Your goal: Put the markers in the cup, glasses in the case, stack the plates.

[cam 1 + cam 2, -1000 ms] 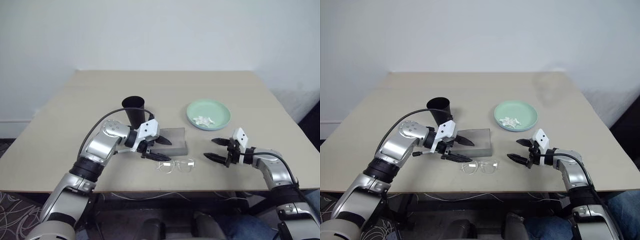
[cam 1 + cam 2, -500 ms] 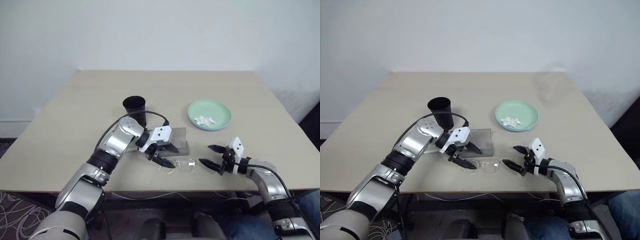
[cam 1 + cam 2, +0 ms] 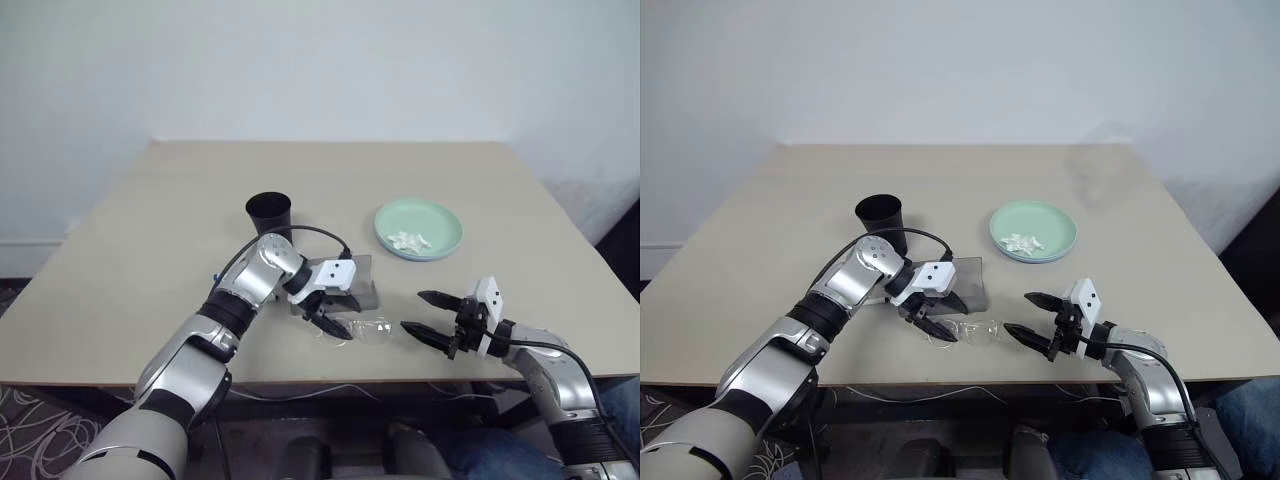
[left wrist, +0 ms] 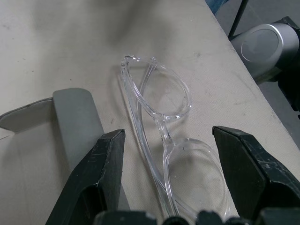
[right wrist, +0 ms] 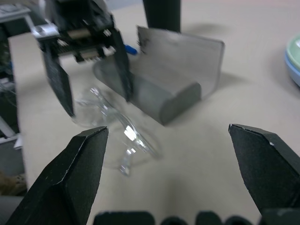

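- While my left end effector (image 4: 166,154) straddles the glasses (image 4: 164,126) with fingers spread, nothing is gripped.
- Right end effector (image 3: 428,314) open, empty, near the glasses on the worktop (image 3: 150,230).
- Case (image 5: 173,70) lies open beside them.

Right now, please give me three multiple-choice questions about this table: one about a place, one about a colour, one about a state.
1. Where do the glasses lie?
A. inside the case
B. on the table, near its front edge
C. on the plate

2. What colour is the cup?
A. black
B. white
C. red

3. How is the left end effector?
A. shut on the cup
B. shut on a marker
C. open over the glasses

Answers: 1 B, they rest on bare table beside the grey case. 2 A, the tumbler is glossy black. 3 C, its fingers stand apart on either side of the frame.
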